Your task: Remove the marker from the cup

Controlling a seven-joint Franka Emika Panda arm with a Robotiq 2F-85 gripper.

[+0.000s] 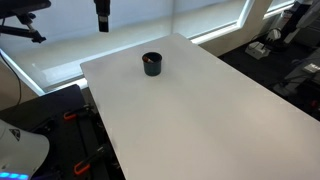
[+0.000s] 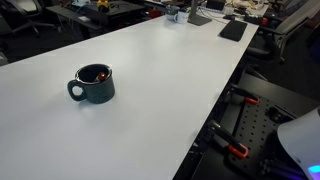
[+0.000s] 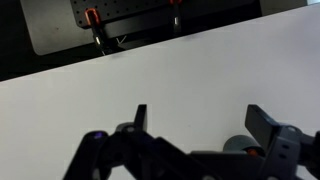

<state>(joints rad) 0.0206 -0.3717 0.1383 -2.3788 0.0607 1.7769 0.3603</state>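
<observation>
The cup (image 1: 152, 65) is small, dark and round and stands on the white table (image 1: 210, 120), toward its far end. In an exterior view it shows a side handle (image 2: 93, 87). The marker's reddish end (image 2: 101, 73) shows just inside the rim; its body is hidden in the cup. My gripper (image 1: 102, 16) hangs high above the table and well apart from the cup. In the wrist view the gripper (image 3: 200, 120) is open and empty, and part of the cup (image 3: 238, 146) shows low between the fingers near the right one.
Black clamps with orange handles sit along the table's side (image 1: 72, 115) (image 2: 236, 150). A black mat (image 2: 232, 30) and small items lie at the table's far end. Office chairs and desks stand beyond. A perforated metal plate (image 3: 120, 20) lies past the table edge.
</observation>
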